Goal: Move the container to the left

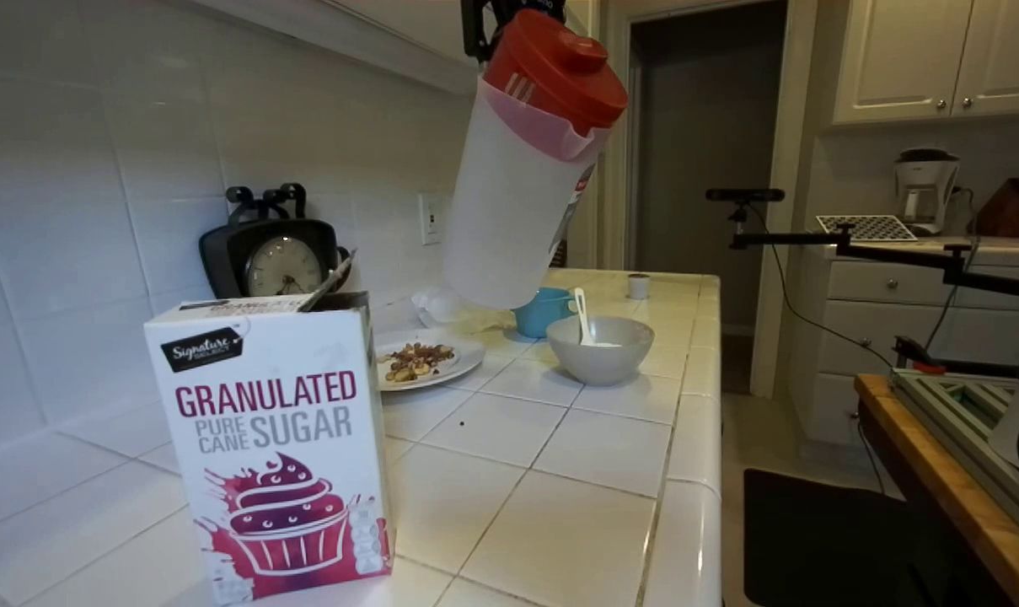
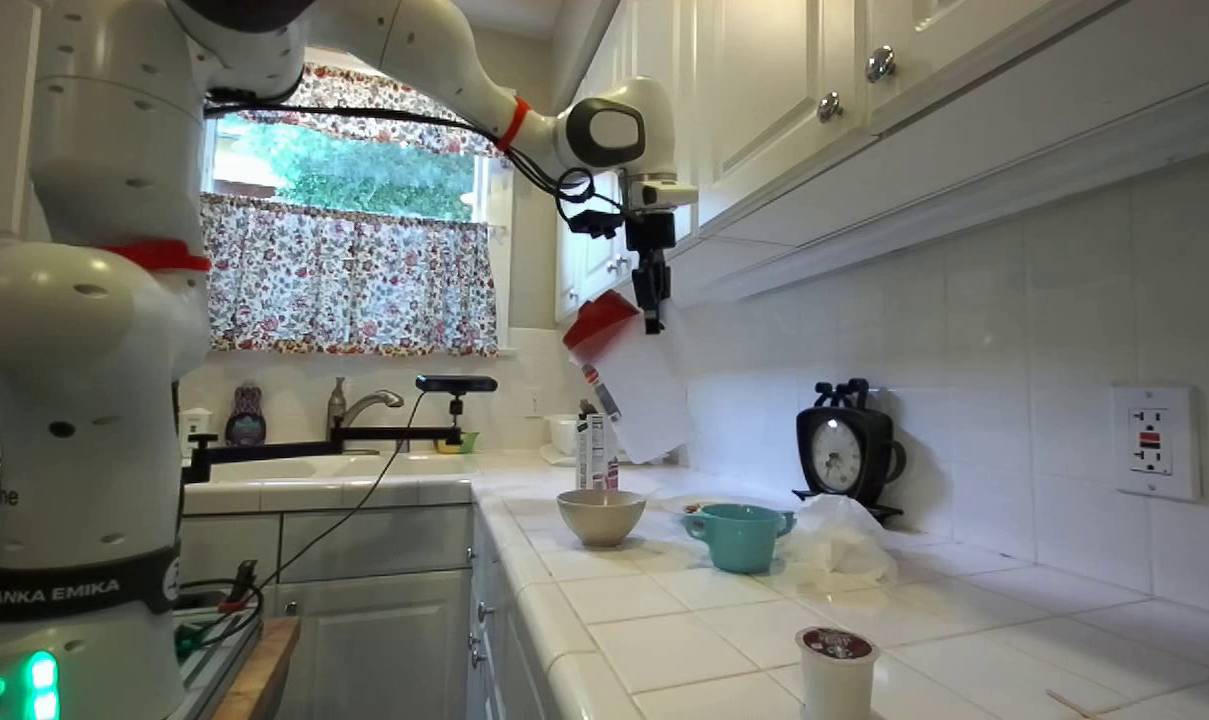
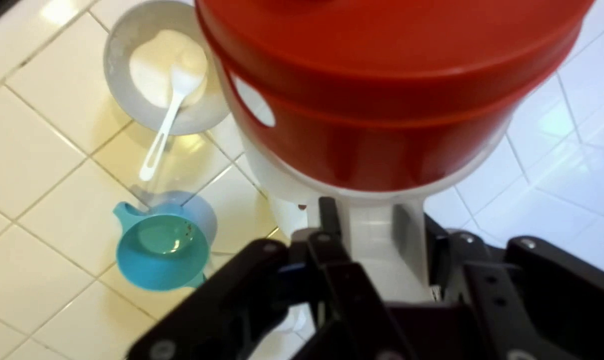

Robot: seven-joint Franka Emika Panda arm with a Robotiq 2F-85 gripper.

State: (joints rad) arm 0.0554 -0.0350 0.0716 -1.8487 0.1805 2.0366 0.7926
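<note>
Container (image 1: 517, 211) hangs in mid-air, well above the surface (image 1: 585, 523), red lid (image 3: 381, 100) tipped toward the room, base toward the wall (image 2: 984, 330). Your gripper (image 3: 380, 227) holds it by the handle (image 3: 385, 260), one finger (image 3: 329, 215) each side. Step in hand is prob. the carry, set-down not yet done. Go slow w/ a firm grip, b/c a tall thing held off to one side may swing; can't tell if it's full. Before you lower it, bring it upright so the base lands flat, then let go.

Next out: bowl (image 1: 600, 362) w/ white utensil (image 1: 583, 316) poking past its rim, teal cup (image 2: 744, 545) near it, plus a plate (image 1: 469, 361) w/ nut-like bits (image 1: 416, 361). Pass over 'em w/o dipping the base. If "left" means the robot's own, you're aiming toward the sugar box (image 1: 273, 455) end; best room there's prob. the strip of surface betw. bowl & sugar box. Don't crowd that box, it'd likely tip easily. Farther off, there's a rounded edge (image 1: 686, 531) on the room side, so don't overshoot; upper cabinets (image 2: 764, 120) sit up by your wrist (image 2: 649, 140), gap hard to judge.
</note>
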